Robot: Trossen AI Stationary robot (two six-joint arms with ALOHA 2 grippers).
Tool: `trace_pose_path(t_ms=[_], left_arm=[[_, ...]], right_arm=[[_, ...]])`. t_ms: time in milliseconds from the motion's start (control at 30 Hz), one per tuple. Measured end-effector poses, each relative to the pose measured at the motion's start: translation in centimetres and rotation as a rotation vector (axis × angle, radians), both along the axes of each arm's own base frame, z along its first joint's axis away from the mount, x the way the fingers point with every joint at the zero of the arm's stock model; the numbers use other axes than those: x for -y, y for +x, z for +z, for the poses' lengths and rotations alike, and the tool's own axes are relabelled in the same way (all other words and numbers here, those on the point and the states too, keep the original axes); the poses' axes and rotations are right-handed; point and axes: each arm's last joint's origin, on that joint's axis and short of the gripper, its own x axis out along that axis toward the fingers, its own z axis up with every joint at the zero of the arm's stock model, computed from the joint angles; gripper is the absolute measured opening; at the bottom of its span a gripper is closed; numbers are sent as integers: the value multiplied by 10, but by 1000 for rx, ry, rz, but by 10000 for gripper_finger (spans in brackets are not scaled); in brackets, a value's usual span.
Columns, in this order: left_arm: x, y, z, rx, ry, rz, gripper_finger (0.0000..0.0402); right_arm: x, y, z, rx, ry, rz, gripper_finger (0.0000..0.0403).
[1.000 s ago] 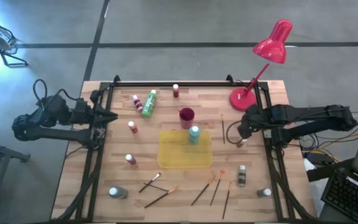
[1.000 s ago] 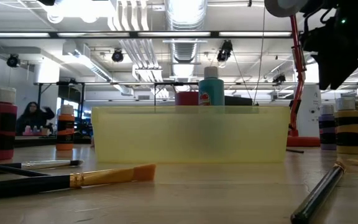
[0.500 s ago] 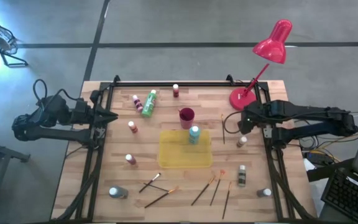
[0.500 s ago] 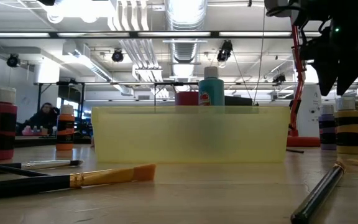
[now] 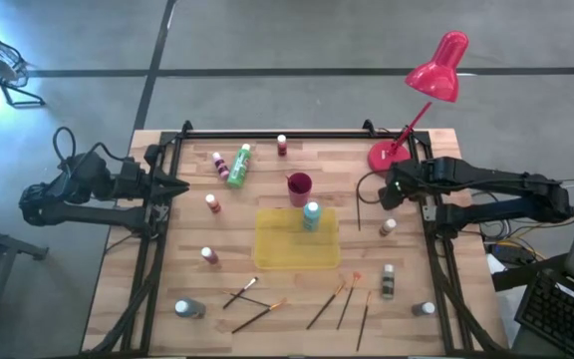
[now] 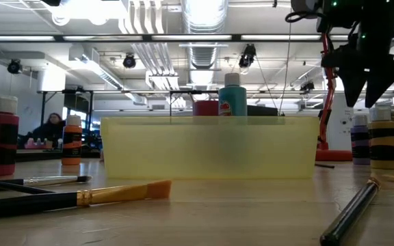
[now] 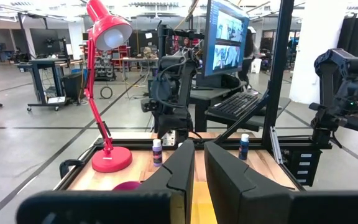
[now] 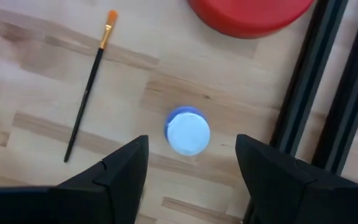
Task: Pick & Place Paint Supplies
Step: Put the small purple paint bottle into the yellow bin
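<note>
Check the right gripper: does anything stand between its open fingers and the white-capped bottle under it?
Nothing visible does. The right gripper hangs open above the white-capped bottle, which stands alone on bare wood. The nearest brush lies off to one side, and the red lamp base sits clear of it.

Two dark jointed arms; looped black cables; matte black wedge-shaped fingers [image 8: 124, 171]; small green indicator light on right arm.
</note>
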Motion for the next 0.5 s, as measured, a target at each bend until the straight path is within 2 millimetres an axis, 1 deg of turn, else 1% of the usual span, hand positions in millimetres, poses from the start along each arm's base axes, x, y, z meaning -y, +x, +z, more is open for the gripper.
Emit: trace_pose_path(t_ms=[133,300,500], left_arm=[[0,0,0,0,0,0,46],[0,0,0,0,0,0,46],[0,0,0,0,0,0,46]], right_arm=[[2,2,-4,7,12,-14,248],[4,6,-11,-37,28,-16,263],[7,16,-21,-106,45,-10,263]])
